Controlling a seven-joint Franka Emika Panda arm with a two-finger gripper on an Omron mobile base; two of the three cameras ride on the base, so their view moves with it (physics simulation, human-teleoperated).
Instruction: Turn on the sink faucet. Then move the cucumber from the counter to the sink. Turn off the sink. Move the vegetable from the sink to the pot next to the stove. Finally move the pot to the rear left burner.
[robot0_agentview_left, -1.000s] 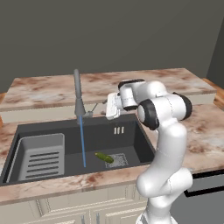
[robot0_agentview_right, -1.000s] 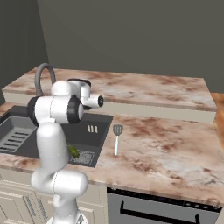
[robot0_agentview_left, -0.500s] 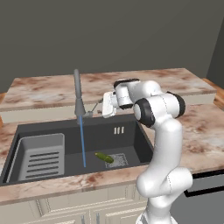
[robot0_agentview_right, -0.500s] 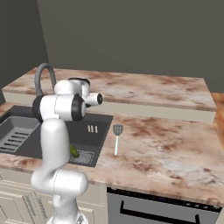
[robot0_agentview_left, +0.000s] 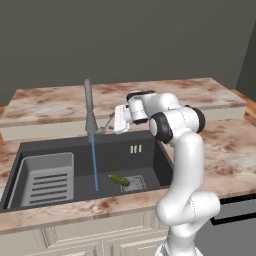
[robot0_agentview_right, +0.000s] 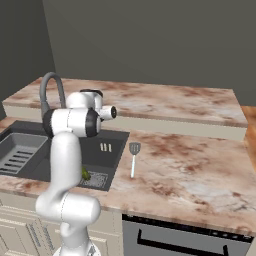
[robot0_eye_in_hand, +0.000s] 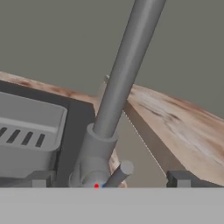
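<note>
One cucumber (robot0_agentview_left: 119, 179), dark green with pale ends, lies in the sink (robot0_agentview_left: 150, 156) beside the drain grate (robot0_agentview_left: 134, 183). One faucet (robot0_agentview_left: 89, 111), tall grey spout, blue stream running into the basin. Arm bent level toward the faucet's side lever (robot0_eye_in_hand: 118, 173); gripper (robot0_agentview_left: 118, 120) jaws spread wide, empty, close to the lever. One spatula (robot0_agentview_right: 133, 158) on the counter (robot0_agentview_right: 190, 165).

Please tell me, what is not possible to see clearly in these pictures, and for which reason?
- Cucumber: in the right base view the white arm hides most of it.
- Faucet: its curved top is cut off by the upper edge of the hand view.
- Faucet lever: too thin in the left base view to tell whether the open gripper touches it.
- Pot and stove burners: outside all views.
</note>
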